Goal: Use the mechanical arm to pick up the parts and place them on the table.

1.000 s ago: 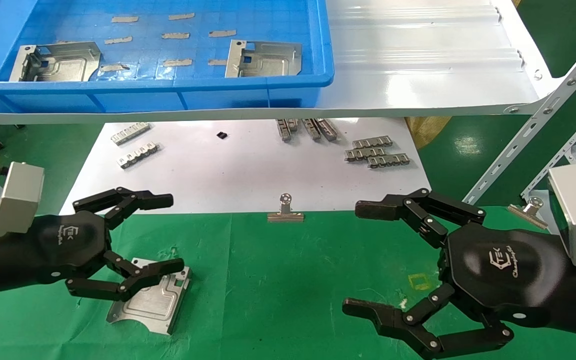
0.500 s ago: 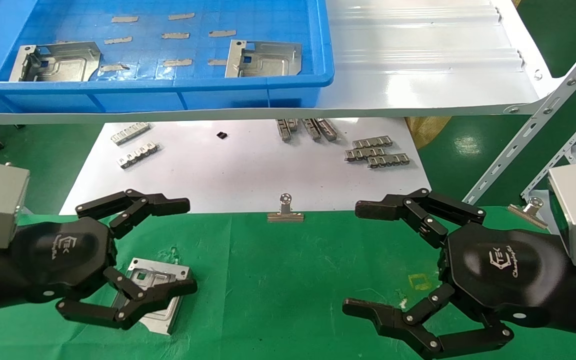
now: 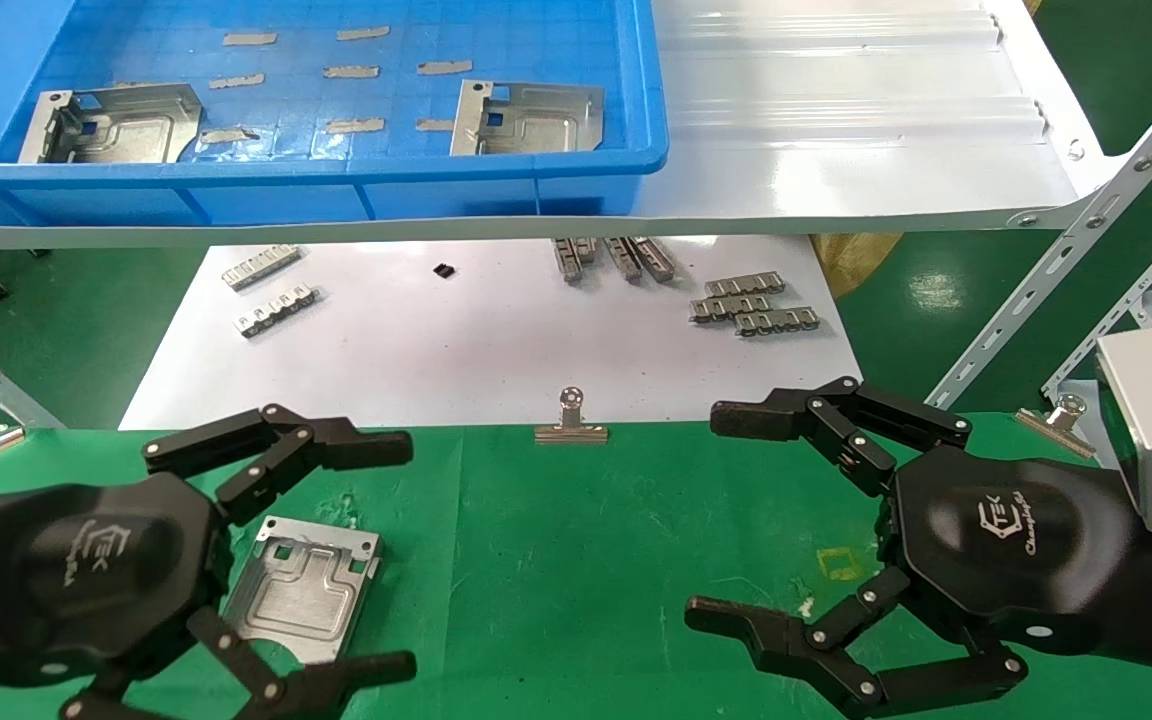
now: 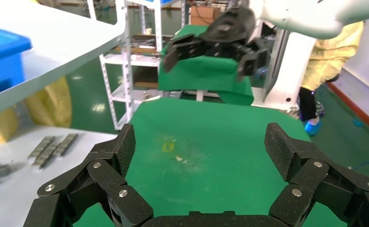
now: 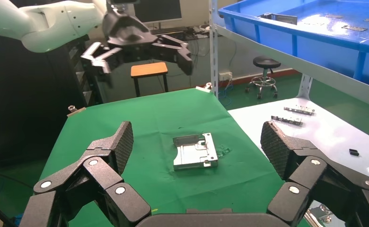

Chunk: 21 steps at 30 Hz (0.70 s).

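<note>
One silver-grey part (image 3: 301, 590) lies flat on the green-cloth table (image 3: 576, 560), also seen in the right wrist view (image 5: 195, 151). My left gripper (image 3: 406, 558) hovers above it, open and empty, its fingers spread to either side of the part without touching it. In the left wrist view the left gripper (image 4: 201, 146) holds nothing. My right gripper (image 3: 706, 515) is open and empty over the cloth at the right. Two more parts (image 3: 116, 122) (image 3: 528, 118) lie in the blue bin (image 3: 336, 170).
The bin stands on a glossy white shelf (image 3: 836, 150) overhanging the back. A white sheet (image 3: 486, 340) below it carries several small ridged strips (image 3: 751, 305). A binder clip (image 3: 570, 420) grips the cloth's far edge. A yellow square mark (image 3: 841, 562) lies near the right hand.
My left hand has risen higher above the table and drawn back towards me, its fingers still spread wide. The part stays on the cloth. The right arm has not moved.
</note>
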Available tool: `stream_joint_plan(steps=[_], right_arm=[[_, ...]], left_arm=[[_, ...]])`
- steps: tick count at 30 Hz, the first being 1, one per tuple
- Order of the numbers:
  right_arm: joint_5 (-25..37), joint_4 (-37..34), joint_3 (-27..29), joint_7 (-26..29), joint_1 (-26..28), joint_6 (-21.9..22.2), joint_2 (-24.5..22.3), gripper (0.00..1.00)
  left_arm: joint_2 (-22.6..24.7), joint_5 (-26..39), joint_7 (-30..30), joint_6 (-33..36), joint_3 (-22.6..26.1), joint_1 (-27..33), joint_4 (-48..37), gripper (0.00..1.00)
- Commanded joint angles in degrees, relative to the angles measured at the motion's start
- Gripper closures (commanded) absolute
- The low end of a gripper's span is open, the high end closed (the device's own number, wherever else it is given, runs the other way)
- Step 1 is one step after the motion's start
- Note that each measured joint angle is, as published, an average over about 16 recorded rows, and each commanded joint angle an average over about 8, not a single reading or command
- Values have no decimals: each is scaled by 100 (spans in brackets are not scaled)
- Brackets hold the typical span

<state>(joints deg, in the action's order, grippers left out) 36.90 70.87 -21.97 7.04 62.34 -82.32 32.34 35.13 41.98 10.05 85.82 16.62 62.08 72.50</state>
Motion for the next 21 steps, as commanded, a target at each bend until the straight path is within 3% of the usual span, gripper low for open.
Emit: stream_joint_plan(steps=[1, 21], right_arm=[[0, 0, 0, 0, 0, 0, 0, 0], [-1, 0, 0, 0, -1, 1, 0, 0]], left_arm=[[-17, -25, 87, -15, -97, -82, 178, 0], [-21, -33, 85, -22, -94, -82, 164, 0]])
